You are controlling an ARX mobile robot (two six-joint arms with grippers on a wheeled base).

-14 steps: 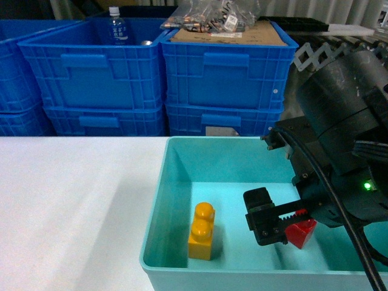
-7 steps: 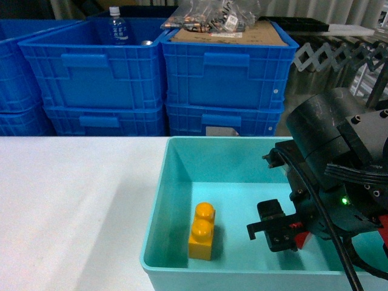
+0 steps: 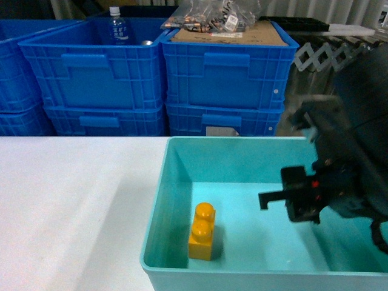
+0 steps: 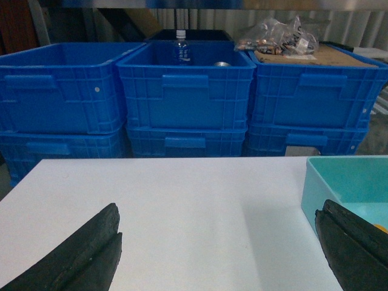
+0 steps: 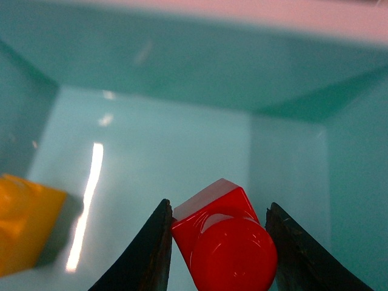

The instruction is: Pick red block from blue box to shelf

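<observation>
The red block (image 5: 224, 242) with its round stud sits tilted between the two black fingers of my right gripper (image 5: 218, 206), which is shut on it, and hangs above the floor of the light blue box (image 5: 182, 66). In the head view the right gripper (image 3: 300, 203) hovers over the right half of the blue box (image 3: 163, 182), and the arm hides almost all of the red block. My left gripper (image 4: 219, 218) stands open over the white table, with nothing between its fingers, left of the blue box (image 4: 339, 176). The shelf is out of view.
A yellow two-stud block (image 3: 202, 232) stands on the box floor at the front left, also seen as the yellow block (image 5: 24, 224) in the right wrist view. Stacked dark blue crates (image 3: 224, 73) with a bottle (image 3: 117, 27) and bagged parts (image 3: 212, 18) line the back. The white table (image 3: 73, 200) spreads to the left.
My right gripper has risen and shifted to the right with the red block in it, off the box floor. The yellow block has stayed put.
</observation>
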